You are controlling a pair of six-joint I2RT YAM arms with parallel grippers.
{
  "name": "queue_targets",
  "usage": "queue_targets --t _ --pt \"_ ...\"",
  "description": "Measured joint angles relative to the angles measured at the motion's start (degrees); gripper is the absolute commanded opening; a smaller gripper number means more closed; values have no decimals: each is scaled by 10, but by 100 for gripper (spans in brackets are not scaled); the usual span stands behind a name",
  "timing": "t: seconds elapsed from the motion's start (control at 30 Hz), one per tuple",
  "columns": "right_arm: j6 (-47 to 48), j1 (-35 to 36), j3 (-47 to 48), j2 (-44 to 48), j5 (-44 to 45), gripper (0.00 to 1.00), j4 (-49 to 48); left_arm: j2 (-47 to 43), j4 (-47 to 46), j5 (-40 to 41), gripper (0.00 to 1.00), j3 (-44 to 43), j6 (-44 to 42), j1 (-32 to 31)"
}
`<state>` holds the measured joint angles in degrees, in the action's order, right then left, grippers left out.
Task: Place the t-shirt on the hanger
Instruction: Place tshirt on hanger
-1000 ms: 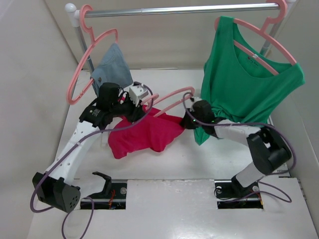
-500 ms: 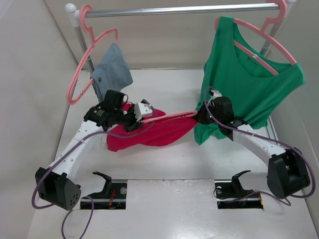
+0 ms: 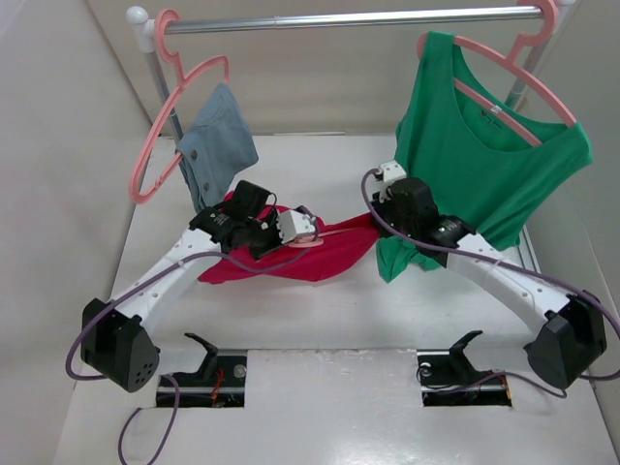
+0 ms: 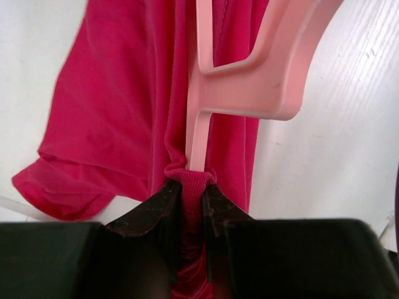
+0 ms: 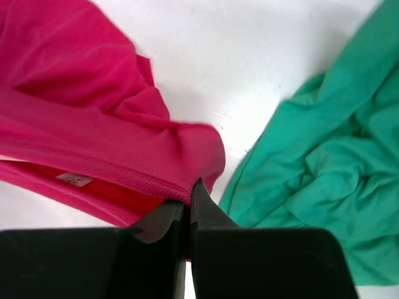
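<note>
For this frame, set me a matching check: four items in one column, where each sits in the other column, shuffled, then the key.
Things
1. t-shirt
2. hanger
3. green top
4. blue-grey cloth

Places
A. hanging at the right end of the rail
B. thin bar running into bunched red fabric at the left gripper
C. hanging at the rail's left end
D. pinched at one end by the left gripper, at the other by the right gripper

Pairs: 1-D, 2-B, 3-A, 4-C
</note>
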<state>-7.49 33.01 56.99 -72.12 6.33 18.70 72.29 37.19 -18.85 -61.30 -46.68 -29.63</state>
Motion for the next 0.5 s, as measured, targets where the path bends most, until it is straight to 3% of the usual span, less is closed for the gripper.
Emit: queue_targets --t 0.1,0.17,0.2,0.33,0.5 --pt "49 34 30 -20 14 2 14 11 13 6 0 -4 0 -6" --pt "87 46 35 -27 -11 18 13 14 23 -8 0 -11 2 -6" --pt "102 49 36 -30 -30 35 14 14 30 -18 0 -18 3 -6" --pt "148 50 42 -28 -90 59 15 15 56 -58 0 -60 5 -6" --pt "210 13 59 12 -175 65 37 15 82 -111 0 -72 -8 -5"
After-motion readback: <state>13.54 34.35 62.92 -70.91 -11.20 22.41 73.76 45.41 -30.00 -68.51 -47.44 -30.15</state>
